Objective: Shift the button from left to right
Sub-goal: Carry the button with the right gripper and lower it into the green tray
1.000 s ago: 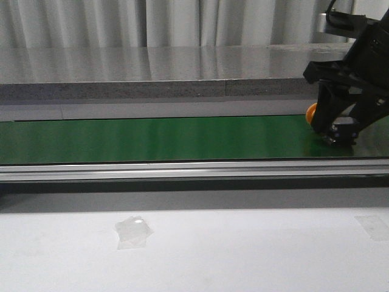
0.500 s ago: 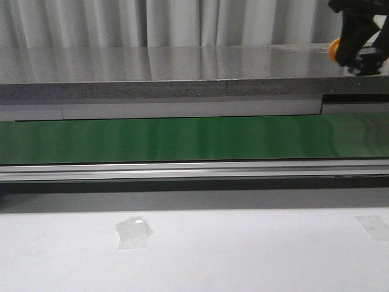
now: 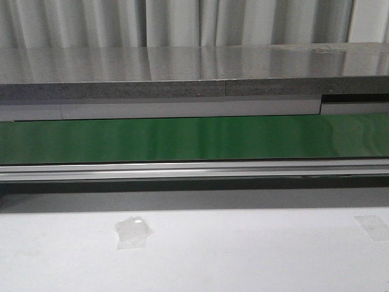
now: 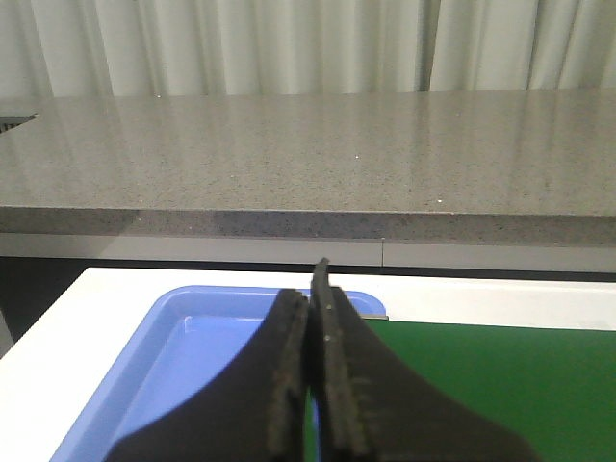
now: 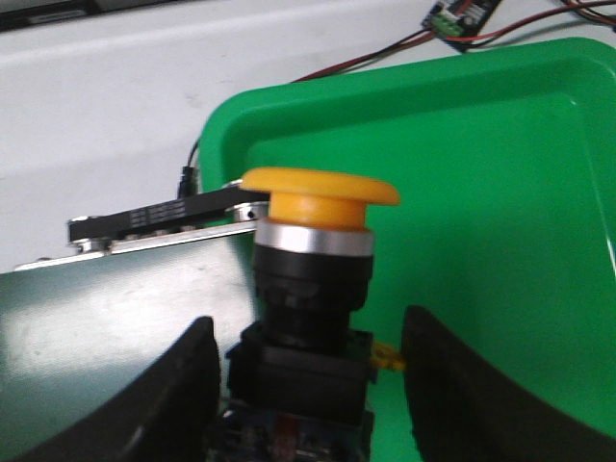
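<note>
The button [image 5: 320, 188] has a yellow-orange cap on a black blocky body. It shows only in the right wrist view, upright between the fingers of my right gripper [image 5: 310, 327]. The gripper is shut on the button's lower body and holds it over the near rim of a green tray [image 5: 481, 192], at the end of the green belt [image 5: 115, 318]. My left gripper [image 4: 315, 289] is shut and empty, over the edge where a blue tray [image 4: 183, 356] meets the belt [image 4: 481, 375]. Neither gripper shows in the front view.
The green conveyor belt [image 3: 182, 139] runs across the front view behind a metal rail [image 3: 194, 169]. A grey counter [image 3: 182, 67] lies beyond it. A scrap of clear tape [image 3: 132, 231] lies on the white table. A small circuit board with wires [image 5: 462, 14] sits beyond the green tray.
In the front view my right gripper rose from the belt's right end with the button in it, then left the view at the upper right.
</note>
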Robot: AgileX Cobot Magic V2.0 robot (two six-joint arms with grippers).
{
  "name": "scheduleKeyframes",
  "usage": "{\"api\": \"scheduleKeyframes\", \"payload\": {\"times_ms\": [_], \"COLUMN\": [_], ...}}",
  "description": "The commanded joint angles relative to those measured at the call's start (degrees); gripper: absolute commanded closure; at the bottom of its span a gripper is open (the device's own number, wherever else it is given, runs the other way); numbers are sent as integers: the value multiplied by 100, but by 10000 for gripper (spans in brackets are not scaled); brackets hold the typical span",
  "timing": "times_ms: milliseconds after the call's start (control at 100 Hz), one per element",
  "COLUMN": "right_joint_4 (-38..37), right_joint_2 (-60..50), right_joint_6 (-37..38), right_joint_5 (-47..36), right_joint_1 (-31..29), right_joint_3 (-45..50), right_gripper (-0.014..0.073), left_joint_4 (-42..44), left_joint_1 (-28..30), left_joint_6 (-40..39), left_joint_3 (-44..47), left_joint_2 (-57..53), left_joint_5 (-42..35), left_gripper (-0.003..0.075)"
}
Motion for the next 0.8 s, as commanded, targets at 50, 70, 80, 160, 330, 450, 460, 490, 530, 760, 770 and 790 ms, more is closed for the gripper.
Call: {"api": "scheduleKeyframes", "payload": {"times_ms": [50,70,80,160,330,450,460,490,530,760,770,790], "right_joint_4": [40,40,40,32,19,-19,-31,-47,-116,-421,-429,-443], "right_joint_2": [39,93,109,324,684,892,903,965,991,1086,1086,1086], "right_joint_6": [-86,-86,-86,-86,-86,-86,-86,-86,-86,-86,-86,-86], "right_joint_5": [-369,-364,-359,-348,-327,-204,-195,-167,-129,-51,-51,-51], "right_joint_1": [-249,-273,-286,-318,-318,-318,-318,-318,-318,-318,-318,-318], "right_joint_3": [-202,-202,-202,-202,-202,-202,-196,-195,-181,-175,-175,-175], "right_gripper": [522,522,522,522,522,522,522,522,522,522,522,522], "left_joint_4": [-50,-50,-50,-50,-50,-50,-50,-50,-50,-50,-50,-50], "left_joint_1": [-35,-35,-35,-35,-35,-35,-35,-35,-35,-35,-35,-35], "left_joint_6": [-9,-9,-9,-9,-9,-9,-9,-9,-9,-9,-9,-9], "left_joint_3": [-160,-160,-160,-160,-160,-160,-160,-160,-160,-160,-160,-160], "left_joint_2": [34,34,34,34,34,34,34,34,34,34,34,34], "left_joint_5": [-480,-480,-480,-480,-480,-480,-480,-480,-480,-480,-480,-480], "left_gripper": [740,740,740,740,740,740,740,740,740,740,740,740]}}
